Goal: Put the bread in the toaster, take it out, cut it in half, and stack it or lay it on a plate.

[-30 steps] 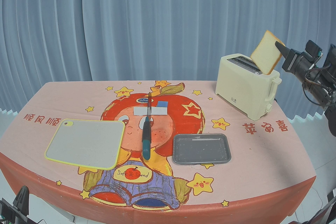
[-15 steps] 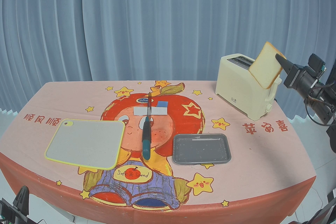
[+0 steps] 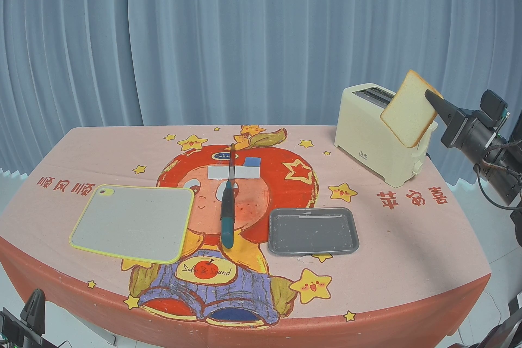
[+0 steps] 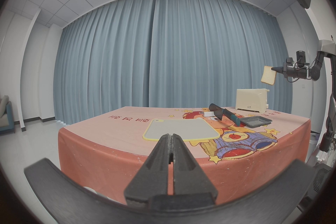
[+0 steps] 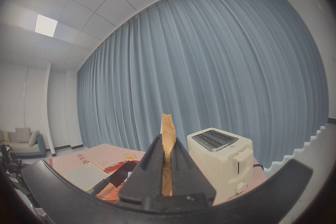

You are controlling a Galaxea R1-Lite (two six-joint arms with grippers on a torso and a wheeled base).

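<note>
Fingers (image 4: 157,161) of your left gripper (image 4: 171,137) are pressed together with nothing between them, and that gripper sits low, off the near left side of the table (image 3: 391,262), pointing across it. Nearest you on the left of the cartoon-printed cloth lies the cutting board (image 3: 133,223), grey with a yellow-green rim, flat and bare. Just to its right lies the knife (image 3: 228,202): its teal handle is toward you and its blade points away, crossing a small white strip (image 3: 244,172) with a blue piece at the strip's far right corner. Right of the knife, and apart from it, sits the grey plate (image 3: 312,232), a shallow rectangular tray with nothing on it. Farther back on the right side stands the cream toaster (image 3: 375,134), with its two slots facing up and its lever and dial on the right end. Your right gripper (image 3: 433,95) comes in from the right well above the toaster's top, and its fingers (image 5: 150,165) are clamped on the bread (image 3: 409,109), pinching the slice by its right edge. The bread hangs in the air, tilted, out of the slots; from the left wrist view it is above the toaster's right end and clear of it. Behind everything hangs a blue-grey pleated curtain (image 3: 244,28).
</note>
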